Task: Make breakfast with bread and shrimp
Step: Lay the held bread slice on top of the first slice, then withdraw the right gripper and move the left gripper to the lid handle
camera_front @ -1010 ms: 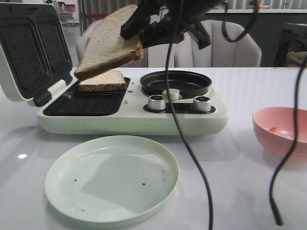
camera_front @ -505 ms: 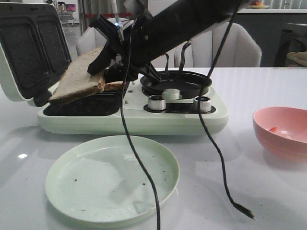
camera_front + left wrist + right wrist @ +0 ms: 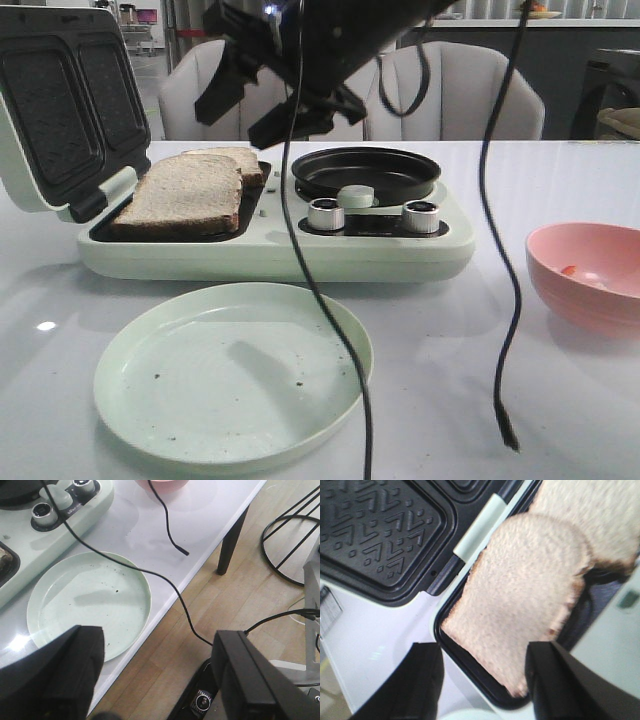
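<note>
Both bread slices (image 3: 188,190) lie overlapped in the sandwich maker (image 3: 275,240), right hand (image 3: 262,100) apart and empty above; closing the lid (image 3: 65,105) could apparently pinch the overhanging crust.

Both bread slices (image 3: 187,192) show pale beige, speckled crumb with dark brown crust. The sandwich maker (image 3: 270,235) is pale mint green, its plates (image 3: 380,525) black with a raised chevron pattern. At 6 o'clock the plate (image 3: 233,373) is mint with dark specks; at 3 o'clock the bowl (image 3: 590,275) is salmon pink. The knobs (image 3: 326,214) are silver, the table (image 3: 560,400) glossy white.
</note>
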